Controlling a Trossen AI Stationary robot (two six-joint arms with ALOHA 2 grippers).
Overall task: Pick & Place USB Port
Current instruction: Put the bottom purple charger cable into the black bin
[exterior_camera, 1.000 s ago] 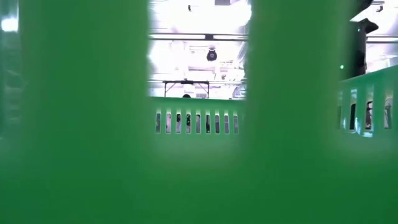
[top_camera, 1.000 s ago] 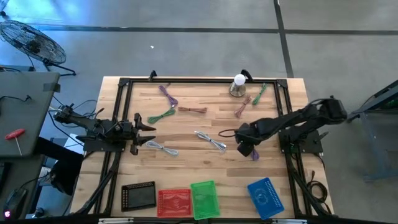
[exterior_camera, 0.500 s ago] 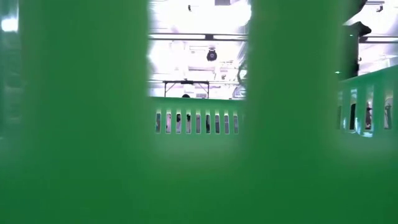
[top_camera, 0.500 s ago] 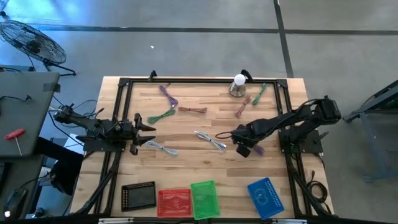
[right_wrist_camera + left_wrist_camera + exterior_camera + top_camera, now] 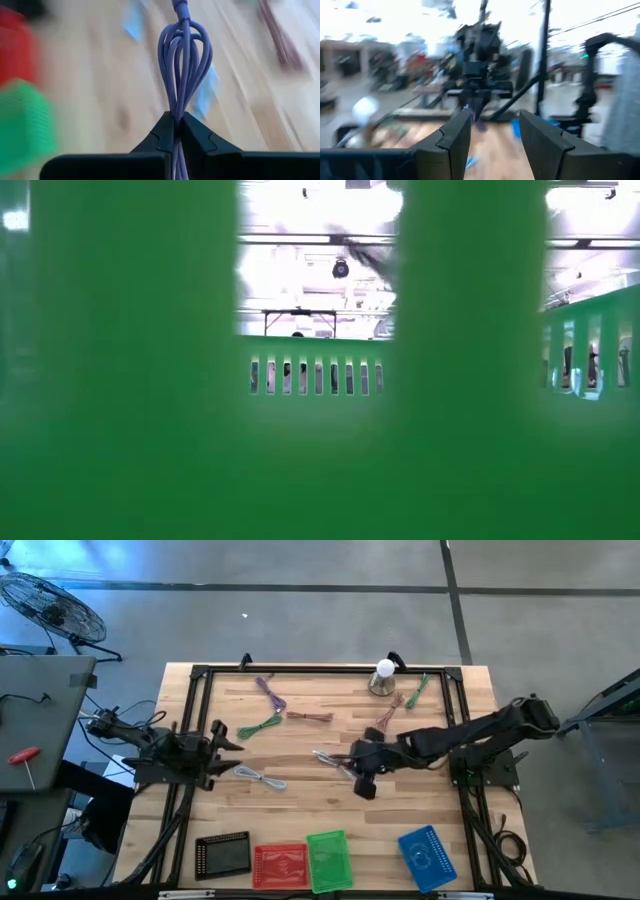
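Overhead camera spans the whole table (image 5: 300, 765); the low one peers through a green basket (image 5: 130, 380).

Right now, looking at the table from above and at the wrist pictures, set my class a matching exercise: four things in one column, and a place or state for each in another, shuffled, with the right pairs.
Things:
1. purple cable
2. blue basket
3. left gripper
4. black basket

Places or states:
A. near edge, on the right arm's side
B. open, holding nothing
C. pinched in the right gripper
D. near edge, on the left arm's side

Pairs: 1-C, 2-A, 3-B, 4-D
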